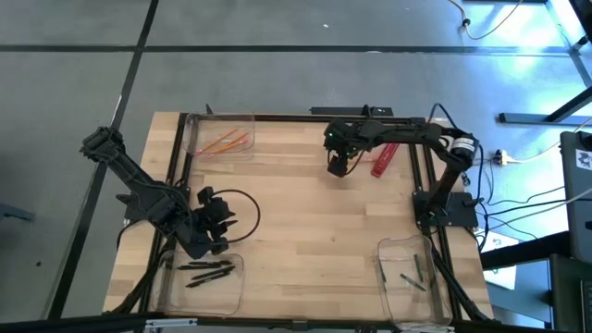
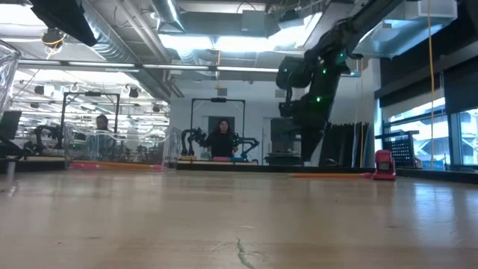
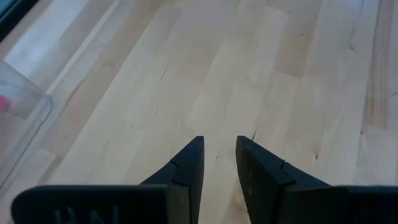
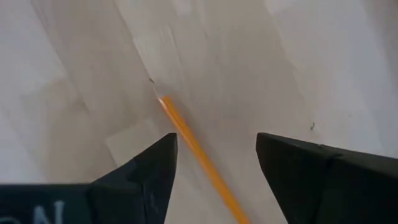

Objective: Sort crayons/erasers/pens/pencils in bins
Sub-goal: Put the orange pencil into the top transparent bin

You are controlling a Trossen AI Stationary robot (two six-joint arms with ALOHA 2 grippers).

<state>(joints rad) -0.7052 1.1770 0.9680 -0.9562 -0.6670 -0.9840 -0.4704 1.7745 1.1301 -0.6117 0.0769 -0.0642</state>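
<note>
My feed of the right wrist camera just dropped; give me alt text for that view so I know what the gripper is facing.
The right gripper is open above the light wooden table, its two dark fingers straddling an orange pencil. The pencil lies flat on the wood, running diagonally between the fingers with its sharpened tip pointing away from the camera. Nothing is gripped.

Orange pencils (image 1: 225, 142) lie in the far-left bin (image 1: 242, 153), black pens (image 1: 205, 270) in the near-left bin (image 1: 236, 294).

Bright ceiling lights (image 2: 224, 41) and exposed ducts (image 2: 119, 48) fill the hall; windows (image 2: 429, 127) at right; apparently two people (image 2: 222, 138) sit behind.
</note>
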